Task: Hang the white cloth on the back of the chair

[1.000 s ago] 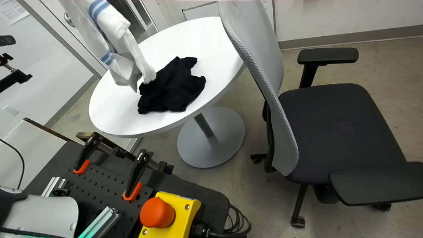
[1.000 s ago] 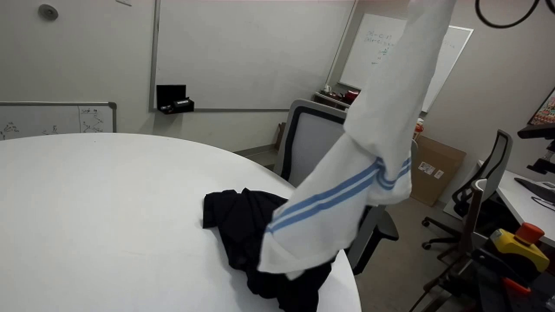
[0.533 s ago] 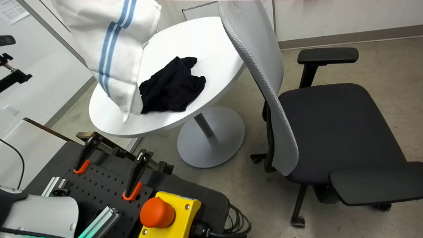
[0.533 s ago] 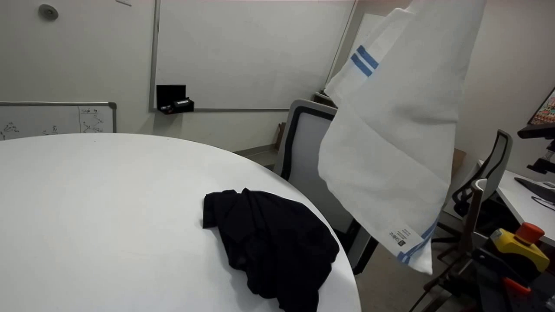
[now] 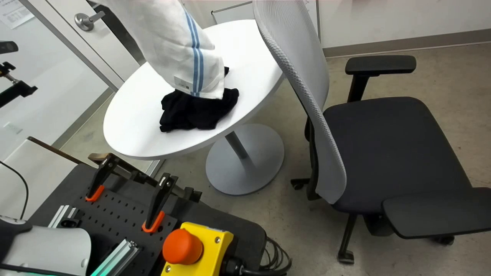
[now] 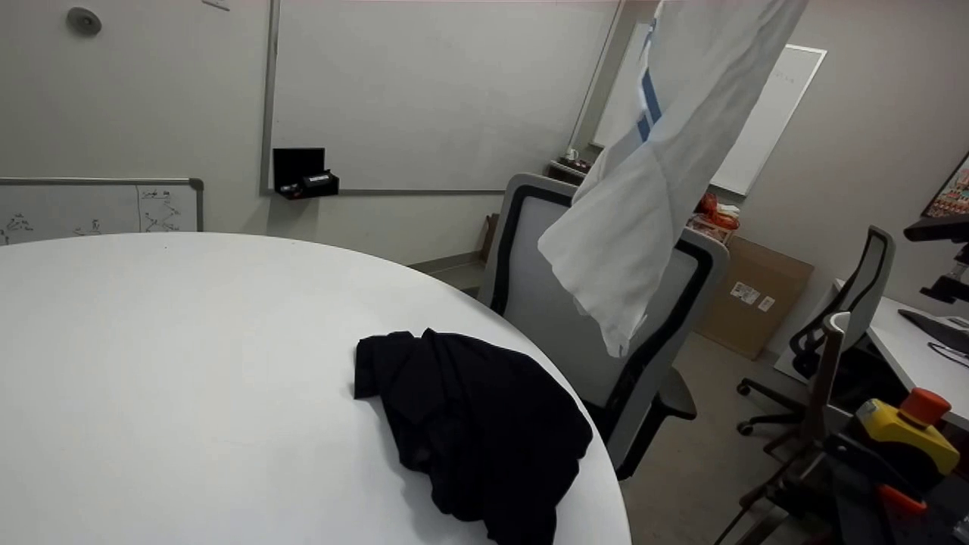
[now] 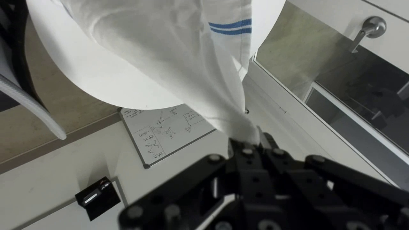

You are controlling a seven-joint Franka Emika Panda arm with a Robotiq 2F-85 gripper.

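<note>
Wrist view: your gripper (image 7: 250, 144) is clamped on a bunched end of the white cloth (image 7: 179, 64); bare round table (image 7: 92, 70) and floor (image 7: 70, 108) show between its hanging folds and the edge of the chair back (image 7: 32, 107), far left. In an exterior view, the cloth's lower edge overlaps the black fabric (image 5: 195, 115) on the table; whether they touch you cannot tell. In an exterior view, it hangs before the top edge of the chair back (image 6: 556, 333).
</note>
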